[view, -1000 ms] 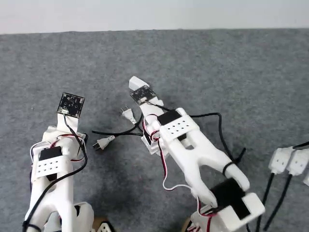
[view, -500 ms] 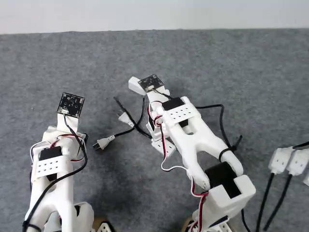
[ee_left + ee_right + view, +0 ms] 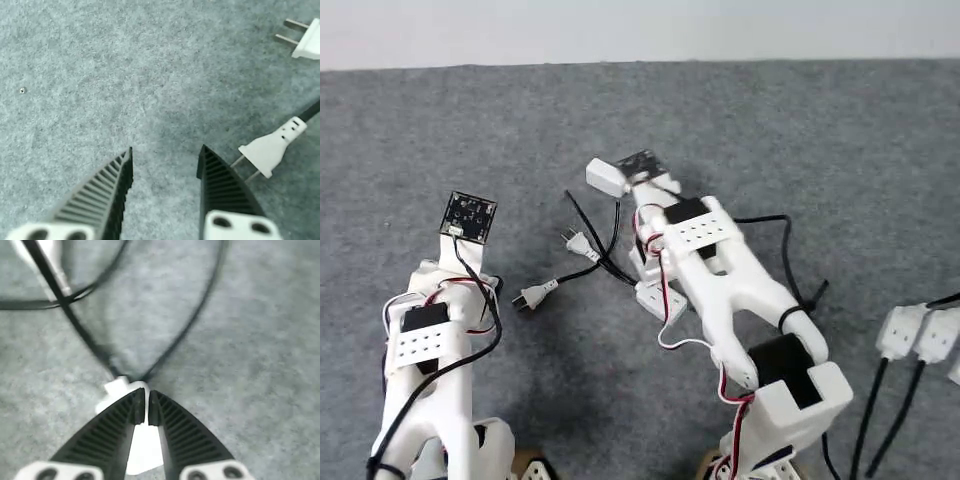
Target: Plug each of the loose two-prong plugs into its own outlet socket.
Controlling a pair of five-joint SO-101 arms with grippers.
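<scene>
Plugs: near plug (image 3: 267, 150) lying just beside my left gripper (image 3: 165, 150), far plug (image 3: 305, 42) beyond it — both loose on the carpet (image 3: 770, 130), well apart from the sockets (image 3: 917, 333).
Left gripper: jaws spread, hanging low over the carpet; I'm reading it as lined up for the near plug.
Right gripper (image 3: 141, 395): pinching a white block (image 3: 122, 387) where two cords (image 3: 80, 325) meet — probably to haul slack toward the sockets.
Right arm (image 3: 720, 290): leaning forward across the middle, wrist pitching down.
</scene>
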